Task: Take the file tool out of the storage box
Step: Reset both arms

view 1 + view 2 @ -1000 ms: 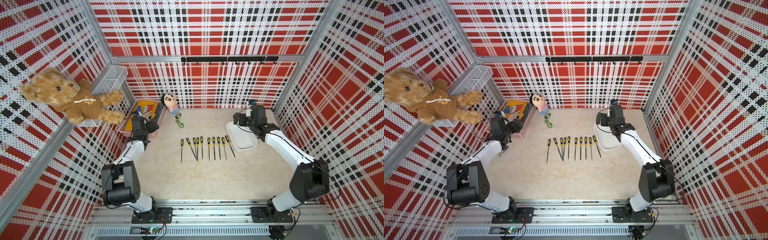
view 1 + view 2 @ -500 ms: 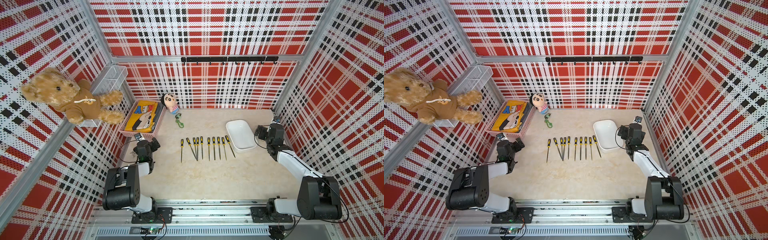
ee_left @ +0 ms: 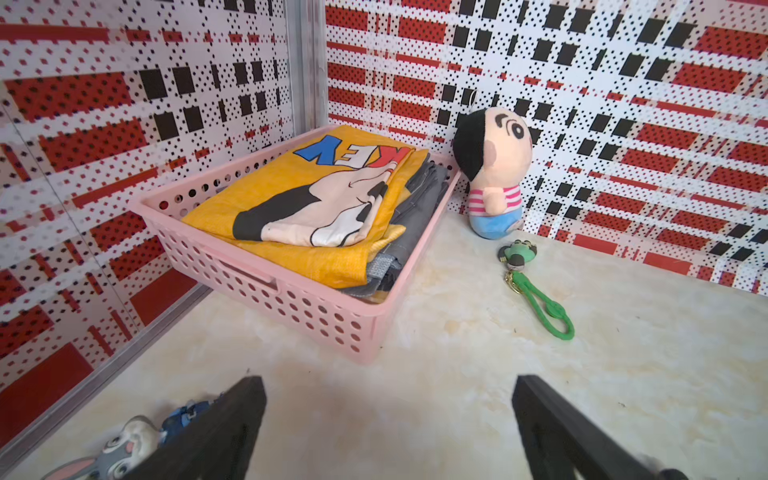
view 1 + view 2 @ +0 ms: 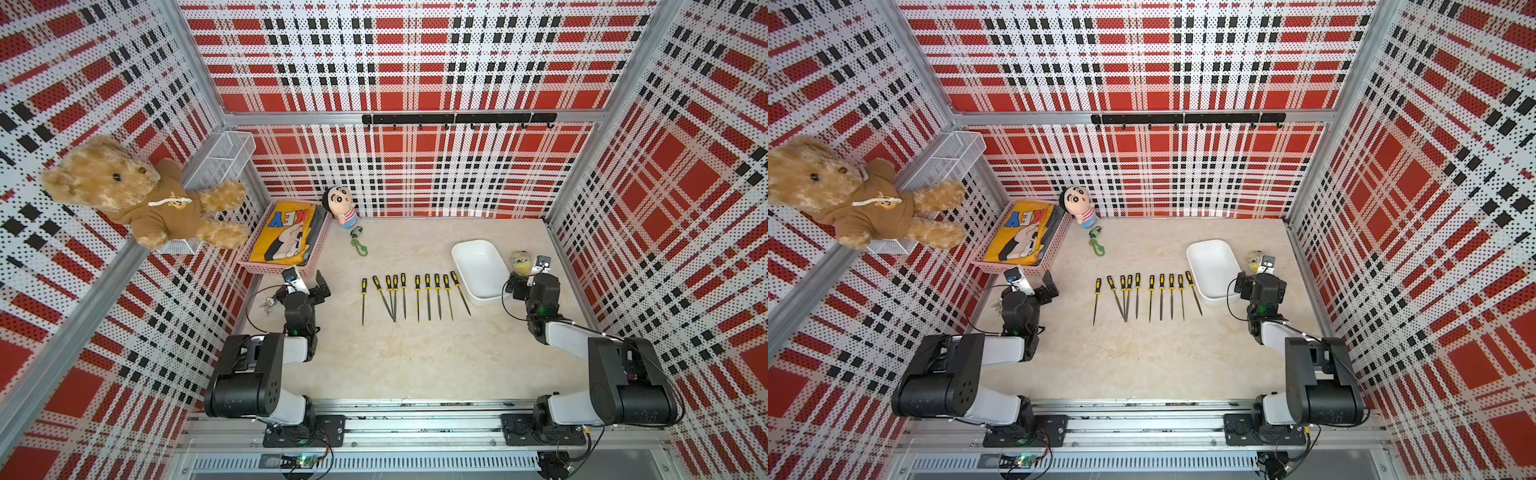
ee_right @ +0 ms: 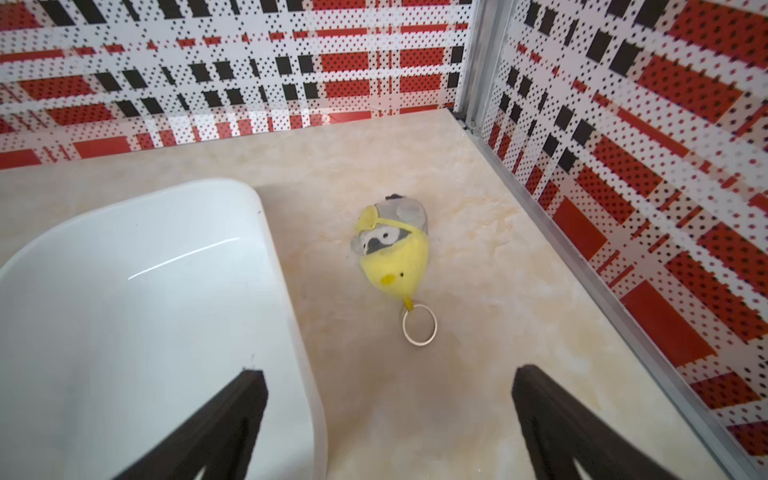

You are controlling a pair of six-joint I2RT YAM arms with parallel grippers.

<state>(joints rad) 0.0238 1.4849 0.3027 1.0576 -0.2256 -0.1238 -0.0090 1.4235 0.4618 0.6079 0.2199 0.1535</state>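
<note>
storage box [image 4: 478, 270] looks empty, near the surface's [image 4: 415, 361] right edge. files [image 4: 417, 286] lie in a row mid-surface, just beside it. likely done: stay clear, don't nudge the row. left pincer [image 3: 388, 380] and right pincer [image 5: 388, 372] gape wide, holding nothing. pale marbled surface, red plaid walls [image 4: 415, 62] around.

Ahead of my left tool [image 3: 386, 380], bare desk [image 3: 457, 374] runs to the pink basket [image 3: 291, 307]; a rabbit keychain [image 3: 120, 453] lies just beside its left finger. My right tool [image 5: 388, 374] has the storage box [image 5: 299, 332] wall by its left finger, a yellow plush keychain [image 5: 395, 257] ahead, and the side wall [image 5: 665, 249] near on the right.
</note>
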